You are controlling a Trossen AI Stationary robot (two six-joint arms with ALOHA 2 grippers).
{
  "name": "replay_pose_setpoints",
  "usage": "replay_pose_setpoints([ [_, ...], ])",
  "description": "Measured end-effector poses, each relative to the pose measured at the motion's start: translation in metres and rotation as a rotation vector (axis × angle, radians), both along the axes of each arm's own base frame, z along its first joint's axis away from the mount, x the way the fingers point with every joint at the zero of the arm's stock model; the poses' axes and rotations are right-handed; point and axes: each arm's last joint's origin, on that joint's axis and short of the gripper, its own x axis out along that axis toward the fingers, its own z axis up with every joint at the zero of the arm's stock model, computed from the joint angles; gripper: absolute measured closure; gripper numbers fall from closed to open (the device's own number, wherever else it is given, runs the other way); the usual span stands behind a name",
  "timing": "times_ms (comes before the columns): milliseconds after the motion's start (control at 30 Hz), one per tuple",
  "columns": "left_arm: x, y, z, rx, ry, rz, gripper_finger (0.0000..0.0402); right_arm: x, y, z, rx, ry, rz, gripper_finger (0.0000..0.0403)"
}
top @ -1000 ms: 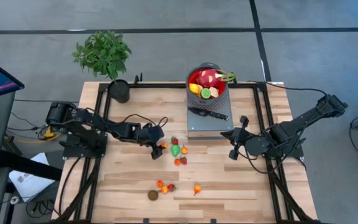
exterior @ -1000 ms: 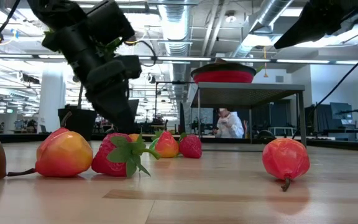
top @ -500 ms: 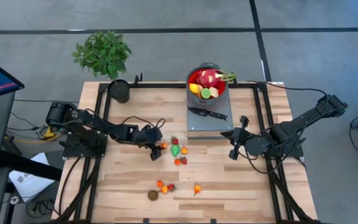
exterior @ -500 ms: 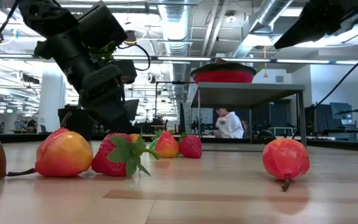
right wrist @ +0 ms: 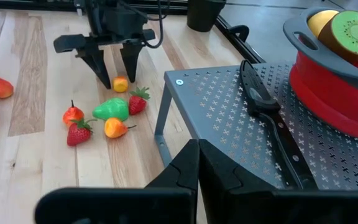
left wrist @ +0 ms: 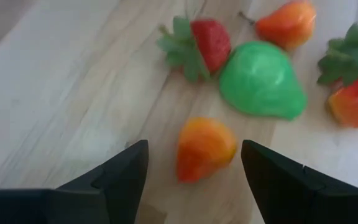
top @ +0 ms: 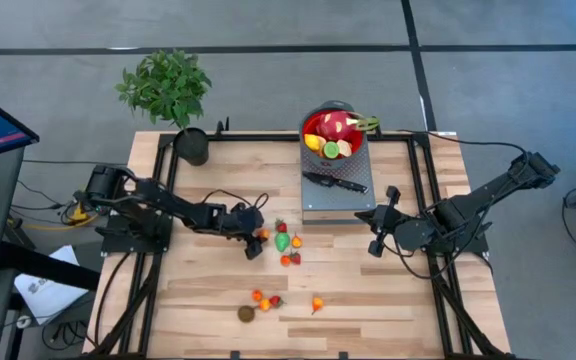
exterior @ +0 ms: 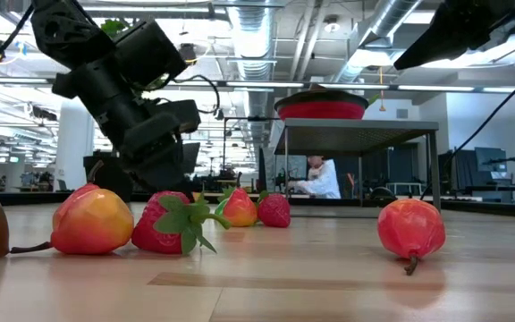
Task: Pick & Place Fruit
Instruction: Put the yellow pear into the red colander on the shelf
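No readable labels. Left gripper [left wrist: 194,171] spread wide, small orange-yellow fruit [left wrist: 205,147] between its fingers, untouched. Right gripper [right wrist: 197,163] pressed together, idle.

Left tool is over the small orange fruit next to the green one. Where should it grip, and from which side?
Grip the orange fruit across its rounded middle, coming straight down from above. It lies loose on the table, apart from the green fruit, and the left tool already straddles it with fingers open on both sides.
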Motion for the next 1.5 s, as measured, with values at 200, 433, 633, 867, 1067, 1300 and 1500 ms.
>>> replay_pose_setpoints([
  [200,0.0057,-0.0002,-0.0077,0.01,-0.016,0.006,0.0149,0.0,0.0,-0.0001,0.0,0.0,0.0,0.0403],
  [433,0.006,-0.0003,-0.0078,0.006,-0.018,0.003,0.0153,0.0,0.0,0.0,0.0,0.0,0.0,0.0403],
  [633,0.0057,0.0,-0.0083,0.007,-0.014,0.004,0.0199,0.0,0.0,0.0,0.0,0.0,0.0,0.0403],
  [867,0.0053,0.0007,-0.0089,0.021,-0.012,0.016,0.0256,0.0,0.0,-0.0002,-0.001,0.001,0.0,0.0403],
  [1067,0.0055,0.0007,-0.0088,0.02,-0.015,0.019,0.028,0.0,0.0,-0.0001,-0.001,0.001,0.0,0.0403],
  [1300,0.0056,0.0009,-0.0088,0.026,-0.017,0.025,0.0278,0.0,-0.0001,-0.0001,-0.001,0.001,0.0,0.0403],
  [1500,0.0056,0.001,-0.0087,-0.001,-0.027,0.065,0.0281,0.0,-0.0001,-0.0001,-0.001,0.001,0.0,0.0403],
])
